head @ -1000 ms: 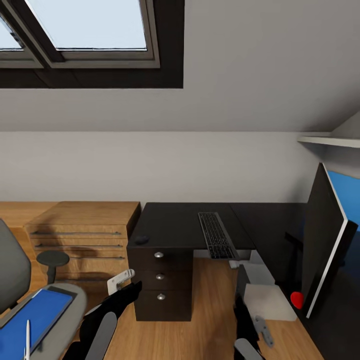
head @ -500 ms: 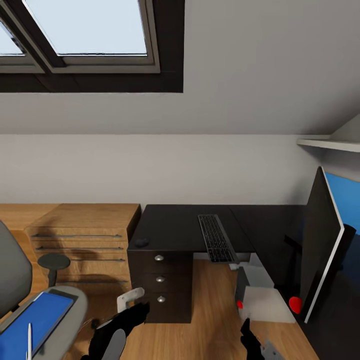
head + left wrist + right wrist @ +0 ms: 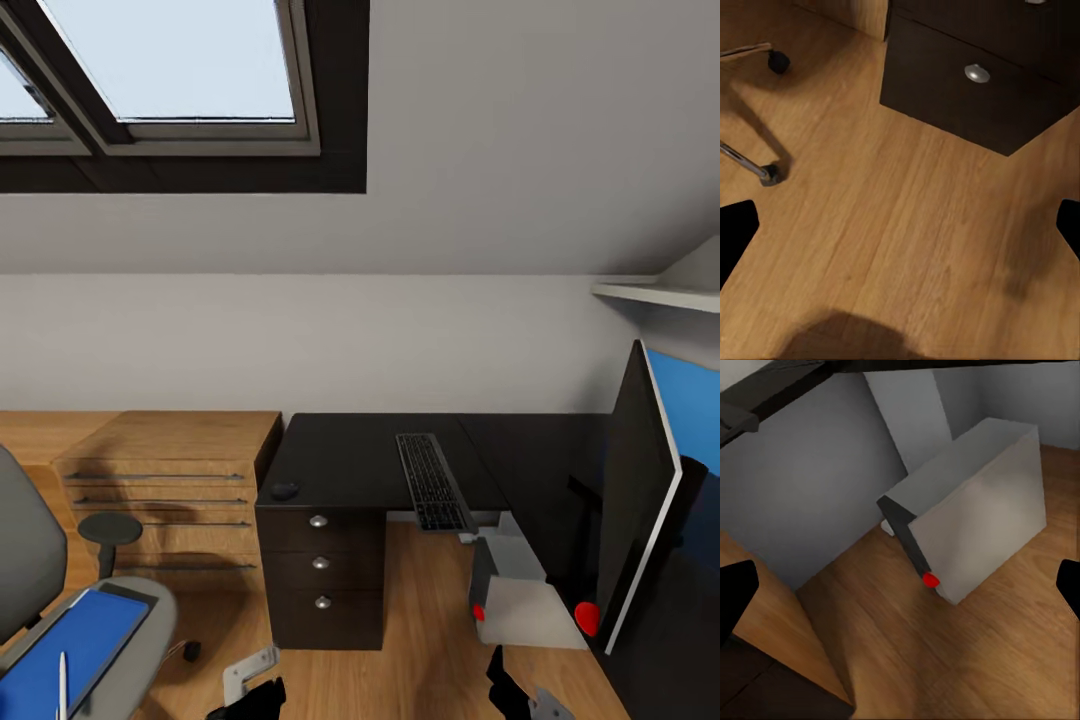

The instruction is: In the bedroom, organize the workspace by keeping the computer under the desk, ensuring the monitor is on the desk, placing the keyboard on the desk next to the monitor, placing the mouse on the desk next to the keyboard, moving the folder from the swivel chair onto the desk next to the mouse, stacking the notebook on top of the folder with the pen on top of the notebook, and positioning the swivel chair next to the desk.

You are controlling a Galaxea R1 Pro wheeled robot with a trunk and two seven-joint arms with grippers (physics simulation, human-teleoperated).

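The folder lies flat on the swivel chair seat beside the desk, awaiting pickup, while both grippers, left and right, hang low, jaws apart, empty.

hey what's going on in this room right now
A two-armed robot is facing an L-shaped desk and holding nothing; both grippers are open over the wood floor. The keyboard and mouse lie on the desk, the monitor stands at its right end, and the computer sits on the floor beneath. The blue folder, with the pen on it, lies on the swivel chair at left, not yet moved.
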